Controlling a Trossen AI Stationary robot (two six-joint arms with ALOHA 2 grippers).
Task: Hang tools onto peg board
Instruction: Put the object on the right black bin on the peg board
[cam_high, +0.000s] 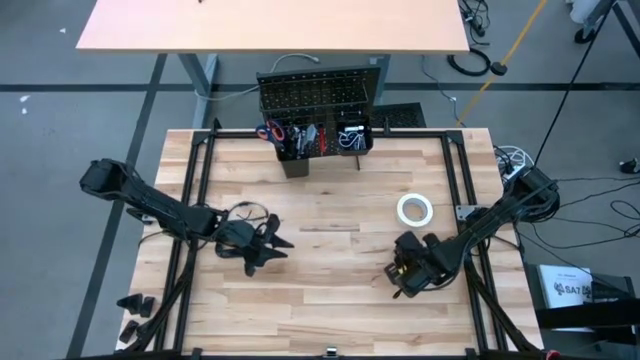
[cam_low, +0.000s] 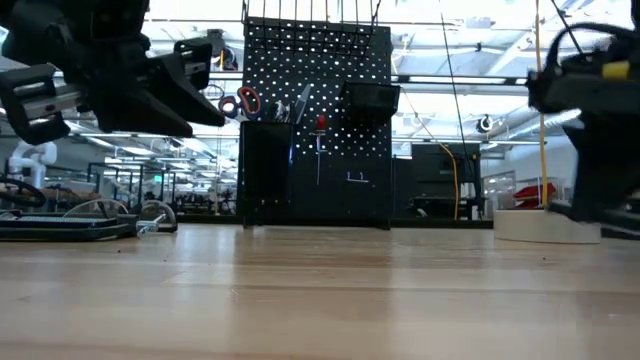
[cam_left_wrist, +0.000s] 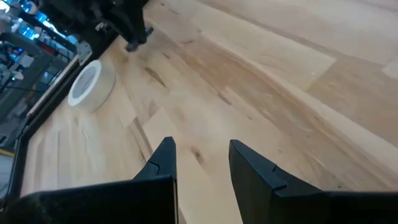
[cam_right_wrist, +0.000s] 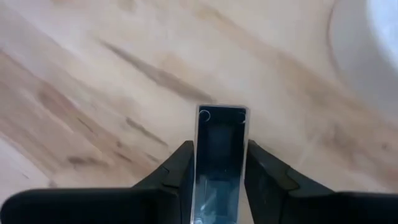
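The black peg board (cam_high: 318, 95) stands upright at the table's far edge, with red-handled scissors (cam_high: 272, 131) and other tools in the bins at its foot. A white tape roll (cam_high: 414, 209) lies flat on the table. My right gripper (cam_right_wrist: 221, 149) is near the table's right front, just nearer than the tape roll, and is shut on a dark, pale-edged bar (cam_right_wrist: 222, 127) that looks like the level. My left gripper (cam_left_wrist: 199, 146) hovers open over the table's left half, with nothing between its fingers. My right gripper pinches the bar's two long sides (cam_right_wrist: 200, 155) between its two fingers (cam_right_wrist: 180, 165). The fingers slant steeply down from above and lie along the bar, whose free end (cam_right_wrist: 222, 113) sticks out beyond the fingertips toward the tabletop. Whether that end touches the wood I cannot tell.
Safety glasses (cam_low: 100, 212) lie on the table just beyond my left gripper (cam_high: 272, 252). A black frame rail (cam_high: 465, 190) runs along each side of the wooden tabletop. Bare wood lies between the two arms and up to the peg board (cam_low: 315, 120).
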